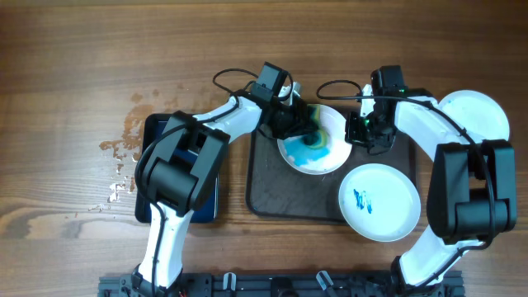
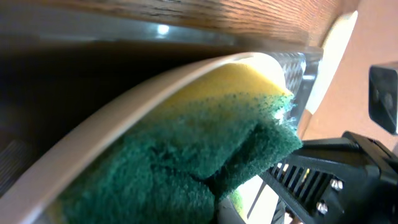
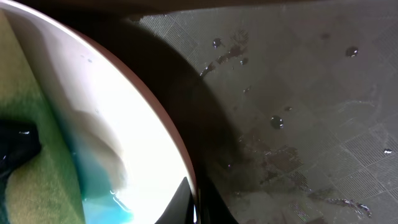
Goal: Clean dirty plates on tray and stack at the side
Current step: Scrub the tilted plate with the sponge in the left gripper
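A white plate [image 1: 323, 153] with a wet blue-green smear lies on the dark tray [image 1: 272, 194]. My left gripper [image 1: 294, 122] is shut on a yellow-and-green sponge [image 2: 186, 162] pressed onto the plate's inner surface [image 2: 112, 115]. My right gripper [image 1: 360, 132] is shut on the plate's right rim [image 3: 180, 155], one finger inside and one outside. A second plate [image 1: 379, 202] with small blue smears overlaps the tray's lower right corner. A third plate [image 1: 476, 115], plain white, lies on the table at the right.
A smaller dark-blue tray [image 1: 169, 132] lies left of the big tray, partly under my left arm. White and brownish specks [image 1: 120, 165] mark the wood at the left. The tray floor [image 3: 298, 112] shows water drops.
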Available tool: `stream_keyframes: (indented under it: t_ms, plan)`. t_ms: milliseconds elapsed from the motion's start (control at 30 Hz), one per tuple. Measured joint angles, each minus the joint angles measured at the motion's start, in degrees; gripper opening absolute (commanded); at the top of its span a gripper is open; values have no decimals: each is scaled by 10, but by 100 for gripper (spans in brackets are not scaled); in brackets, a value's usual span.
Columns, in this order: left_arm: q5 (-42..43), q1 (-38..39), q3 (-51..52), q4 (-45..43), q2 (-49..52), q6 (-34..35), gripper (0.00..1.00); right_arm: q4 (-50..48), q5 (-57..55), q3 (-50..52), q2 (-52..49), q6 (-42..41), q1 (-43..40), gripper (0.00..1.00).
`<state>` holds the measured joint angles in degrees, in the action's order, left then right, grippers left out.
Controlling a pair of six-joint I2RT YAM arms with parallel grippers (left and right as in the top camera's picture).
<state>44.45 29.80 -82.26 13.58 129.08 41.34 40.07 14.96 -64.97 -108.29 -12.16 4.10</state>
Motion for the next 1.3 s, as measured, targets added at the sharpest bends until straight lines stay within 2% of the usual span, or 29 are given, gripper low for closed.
stream_keyframes:
  t_ms: [100, 233, 333, 433, 567, 700, 800, 867, 967, 1067, 1133, 1233, 1300]
  plan:
    - [58, -5, 1, -7, 4, -44, 4, 0, 0, 0, 0, 0, 0, 5]
    - [112, 9, 2, 30, 5, -66, 4, 0, 0, 0, 0, 0, 0, 5]
    - [123, 22, 2, 40, 7, -68, 4, 0, -1, 0, 0, 0, 0, 5]
    - [98, 26, 2, 49, 7, -52, 4, 0, -1, 0, 1, 0, 0, 5]
    - [-23, 42, -16, 143, -9, -16, 4, 1, 0, 0, 1, -2, 2, 5]
    - [-152, 39, -59, 239, -24, -13, 4, 1, 0, 0, 1, -2, 3, 5]
    - [-304, 38, -111, 340, -24, -14, 4, 2, 0, 0, 1, -2, 3, 5]
    - [-361, 41, -122, 364, -24, -19, 4, 2, 4, 0, 1, -2, 4, 5]
    - [-425, 57, -127, 376, -24, -31, 4, 1, 8, 0, 1, -2, 9, 5]
    - [-449, 70, -127, 367, -24, -88, 4, 1, 9, 0, 1, -4, 9, 5]
    - [-481, 84, -124, 329, -24, -149, 4, 2, 0, 0, 1, -6, 7, 4]
    - [-534, 100, -120, 271, -21, -182, 4, 2, -4, 0, 2, -11, 3, 5]
    - [-554, 106, -120, 262, -19, -197, 4, 2, -6, 0, 2, -15, 3, 5]
